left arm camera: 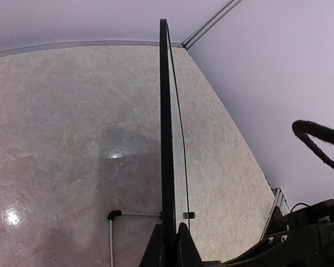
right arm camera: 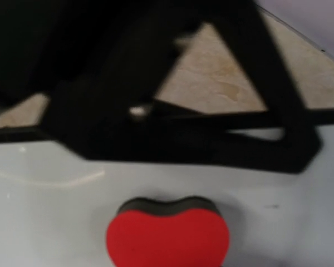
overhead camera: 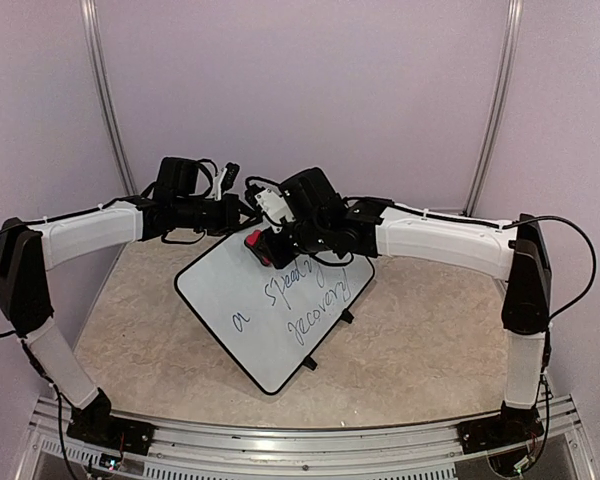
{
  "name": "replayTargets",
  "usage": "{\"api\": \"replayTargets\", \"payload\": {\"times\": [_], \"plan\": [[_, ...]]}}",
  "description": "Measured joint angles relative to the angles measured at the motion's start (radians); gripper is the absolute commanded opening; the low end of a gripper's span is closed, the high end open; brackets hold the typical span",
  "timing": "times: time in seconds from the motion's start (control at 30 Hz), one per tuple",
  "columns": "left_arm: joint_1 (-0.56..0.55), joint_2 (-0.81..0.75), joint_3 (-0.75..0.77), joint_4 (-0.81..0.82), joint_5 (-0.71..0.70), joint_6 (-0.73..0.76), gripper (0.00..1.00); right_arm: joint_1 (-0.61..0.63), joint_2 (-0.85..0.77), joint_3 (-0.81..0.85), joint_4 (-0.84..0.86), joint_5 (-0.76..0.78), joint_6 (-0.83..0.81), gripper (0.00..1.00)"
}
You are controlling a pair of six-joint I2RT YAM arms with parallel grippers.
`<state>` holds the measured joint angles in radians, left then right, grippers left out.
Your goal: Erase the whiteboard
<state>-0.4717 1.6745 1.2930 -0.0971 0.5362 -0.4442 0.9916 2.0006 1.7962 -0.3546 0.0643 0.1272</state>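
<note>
The whiteboard [overhead camera: 270,320] sits tilted on the bench [overhead camera: 420,340], dark handwriting on it. The left claw [left arm camera: 170,236] is clenched on its edge. The right claw [overhead camera: 264,240] grasps a red eraser [right arm camera: 167,239] over its surface.

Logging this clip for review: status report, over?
Left gripper shut on whiteboard rim. Right gripper shut on red eraser, at its far edge. Handwriting unwiped. Nothing blocking.

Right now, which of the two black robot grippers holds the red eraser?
The right gripper: it holds the red heart-shaped eraser against the large white rectangular whiteboard near its far corner. The left gripper only clamps that board's thin black edge.
</note>
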Motion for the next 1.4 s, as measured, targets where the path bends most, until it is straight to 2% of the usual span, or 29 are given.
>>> {"api": "replayTargets", "payload": {"times": [0.2,0.57,0.8,1.1,1.27,1.4], "plan": [[0.003,0.0,-0.002,-0.003,-0.008,-0.003,0.0,-0.048,-0.007,-0.043,0.022,0.005,0.009,0.25],[0.005,0.0,-0.004,-0.002,-0.013,-0.015,0.0,-0.265,0.0,-0.074,0.054,-0.05,0.027,0.25],[0.005,0.0,-0.004,-0.003,-0.014,-0.018,0.0,-0.267,-0.002,-0.096,0.078,-0.066,0.019,0.25],[0.005,0.0,-0.004,-0.003,-0.014,-0.02,0.0,-0.246,-0.098,-0.317,0.172,-0.141,0.018,0.25],[0.005,0.0,-0.004,-0.003,-0.014,-0.02,0.0,-0.239,-0.092,-0.298,0.161,-0.142,0.014,0.25],[0.006,0.0,-0.007,0.001,-0.017,-0.022,0.0,-0.236,-0.033,-0.168,0.141,-0.139,0.003,0.25]]}}
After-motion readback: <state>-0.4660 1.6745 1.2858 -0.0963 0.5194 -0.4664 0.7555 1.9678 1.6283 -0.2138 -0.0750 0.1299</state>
